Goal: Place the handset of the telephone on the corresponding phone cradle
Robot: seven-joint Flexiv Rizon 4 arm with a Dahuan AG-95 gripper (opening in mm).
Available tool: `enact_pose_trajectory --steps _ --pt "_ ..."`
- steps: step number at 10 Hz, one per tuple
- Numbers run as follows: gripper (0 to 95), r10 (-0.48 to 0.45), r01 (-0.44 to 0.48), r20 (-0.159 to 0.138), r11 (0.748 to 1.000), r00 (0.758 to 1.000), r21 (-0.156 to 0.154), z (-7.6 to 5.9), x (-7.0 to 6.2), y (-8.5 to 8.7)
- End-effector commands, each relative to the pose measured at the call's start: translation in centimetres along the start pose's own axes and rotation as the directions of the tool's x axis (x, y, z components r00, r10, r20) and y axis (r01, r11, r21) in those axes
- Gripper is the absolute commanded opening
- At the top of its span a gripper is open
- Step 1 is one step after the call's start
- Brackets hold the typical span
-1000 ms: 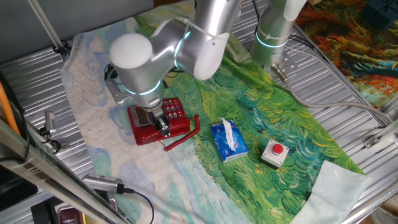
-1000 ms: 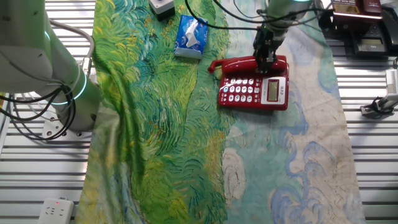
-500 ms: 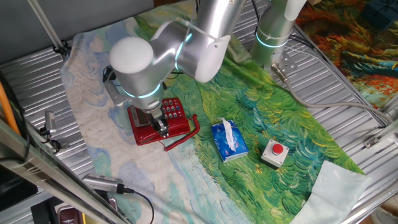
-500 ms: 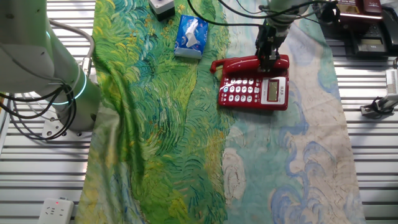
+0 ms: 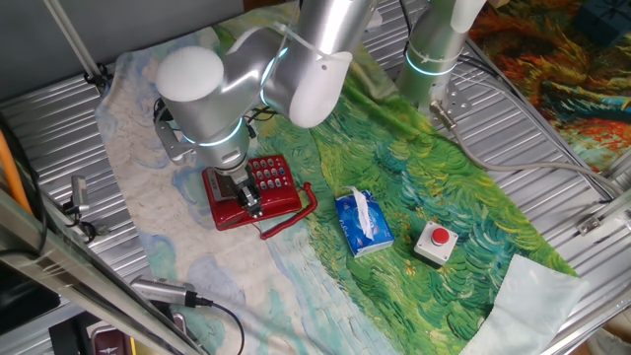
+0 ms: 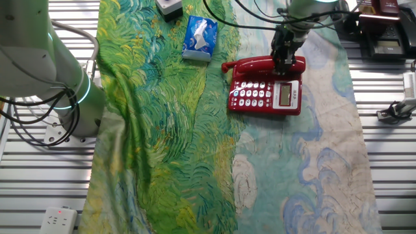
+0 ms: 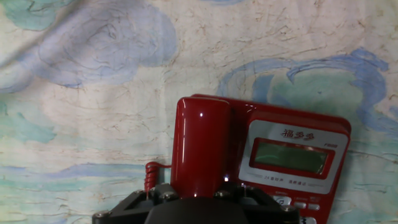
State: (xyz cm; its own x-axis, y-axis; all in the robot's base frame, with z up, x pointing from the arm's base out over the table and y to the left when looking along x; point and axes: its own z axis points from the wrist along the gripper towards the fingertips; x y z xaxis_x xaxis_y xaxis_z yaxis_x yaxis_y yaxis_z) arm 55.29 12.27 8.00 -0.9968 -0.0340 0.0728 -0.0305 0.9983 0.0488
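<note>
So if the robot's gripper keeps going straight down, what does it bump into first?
Probably the handset: the gripper points down right over it, on the telephone. How close it already is, I can't tell.

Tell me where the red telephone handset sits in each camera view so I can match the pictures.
One fixed view: the glossy red plastic handset lies left of centre, along the phone's near edge.
The other fixed view: handset at upper right, along the phone's far edge.
Hand view: handset at lower centre, running up from the bottom.
Shared landmark: the red telephone's small grey display beside the handset.

Ribbed metal table (image 5: pixel 552 177), painted cloth (image 5: pixel 434 187) spread over it, bearing red telephone (image 6: pixel 266 94), blue tissue pack (image 5: pixel 362 223), grey button box (image 5: pixel 435 244)
</note>
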Motion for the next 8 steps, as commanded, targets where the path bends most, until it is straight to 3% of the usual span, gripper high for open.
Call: enact_pose_trajectory --steps 1,8 --pt "0.0 -0.001 0.001 0.000 1.000 1.000 -0.002 -0.11 -0.04 0.06" --pt "0.0 -0.004 0.004 -0.001 1.000 1.000 -0.003 -0.45 -0.51 0.11"
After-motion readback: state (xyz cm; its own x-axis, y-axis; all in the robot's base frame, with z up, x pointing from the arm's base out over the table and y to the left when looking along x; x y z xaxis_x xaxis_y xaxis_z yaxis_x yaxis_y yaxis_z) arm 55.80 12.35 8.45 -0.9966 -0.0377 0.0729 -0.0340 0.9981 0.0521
